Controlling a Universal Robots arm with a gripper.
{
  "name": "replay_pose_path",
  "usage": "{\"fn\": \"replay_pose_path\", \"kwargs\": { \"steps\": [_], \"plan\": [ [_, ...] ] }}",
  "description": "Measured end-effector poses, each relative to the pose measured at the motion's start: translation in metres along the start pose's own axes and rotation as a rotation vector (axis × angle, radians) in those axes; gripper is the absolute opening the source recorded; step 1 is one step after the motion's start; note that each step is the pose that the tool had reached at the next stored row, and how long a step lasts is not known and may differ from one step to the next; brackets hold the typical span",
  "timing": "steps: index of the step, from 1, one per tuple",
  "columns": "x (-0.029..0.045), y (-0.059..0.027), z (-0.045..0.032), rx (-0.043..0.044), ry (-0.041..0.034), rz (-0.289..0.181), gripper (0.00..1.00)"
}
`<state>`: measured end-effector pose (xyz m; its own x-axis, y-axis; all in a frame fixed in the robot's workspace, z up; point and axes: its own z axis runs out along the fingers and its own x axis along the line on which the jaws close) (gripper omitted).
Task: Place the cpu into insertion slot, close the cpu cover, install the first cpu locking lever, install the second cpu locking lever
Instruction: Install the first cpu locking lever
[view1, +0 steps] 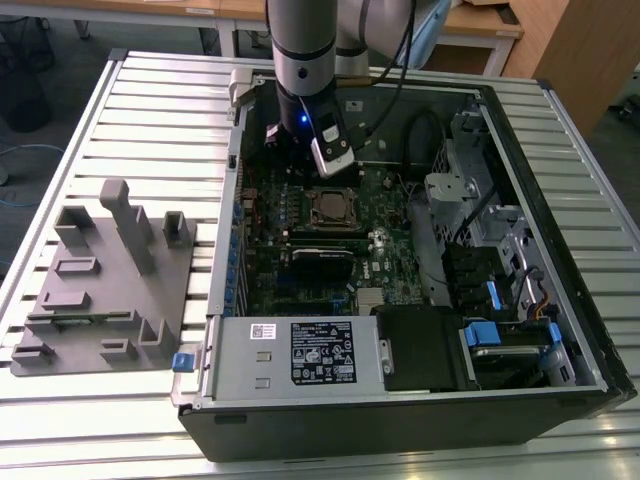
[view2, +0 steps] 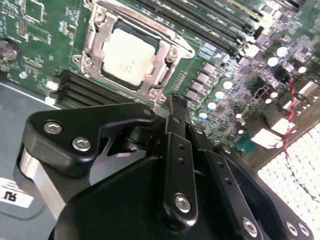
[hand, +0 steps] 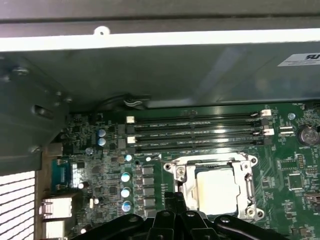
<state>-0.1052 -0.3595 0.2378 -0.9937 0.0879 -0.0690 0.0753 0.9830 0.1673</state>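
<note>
Grey-topped cpu (view2: 127, 56) sits in the insertion slot (hand: 207, 166), cpu cover (view2: 95, 40) apparently lowered around it, which is likely why the jaws hover near it, clenched on nothing.

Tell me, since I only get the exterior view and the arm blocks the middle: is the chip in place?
Observer: Yes. In both wrist views the cpu lies flat in its socket, with its pale top facing up.
Operator: And the metal frame thing?
Observer: The cpu cover lies flat around the chip, which shows through its window.
Operator: Where's the claw?
Observer: The gripper is beside a corner of the cover, shut and holding nothing. I can't tell whether it touches the cover.
</note>
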Motion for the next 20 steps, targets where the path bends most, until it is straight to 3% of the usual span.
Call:
{"fn": "replay_pose_path", "kwargs": {
  "steps": [9, 11, 15, 16, 20],
  "plan": [
    [0.0087, -0.0058, -0.0013, -0.0078, 0.0005, 0.001, 0.11],
    [0.0098, -0.0063, -0.0014, -0.0193, 0.0019, 0.002, 0.11],
    [0.0116, -0.007, -0.0016, -0.0521, 0.0084, 0.005, 0.11],
    [0.0119, -0.007, -0.0016, -0.0556, 0.0089, 0.006, 0.11],
    [0.0121, -0.007, -0.0016, -0.0563, 0.0091, 0.006, 0.11]
  ]
}}
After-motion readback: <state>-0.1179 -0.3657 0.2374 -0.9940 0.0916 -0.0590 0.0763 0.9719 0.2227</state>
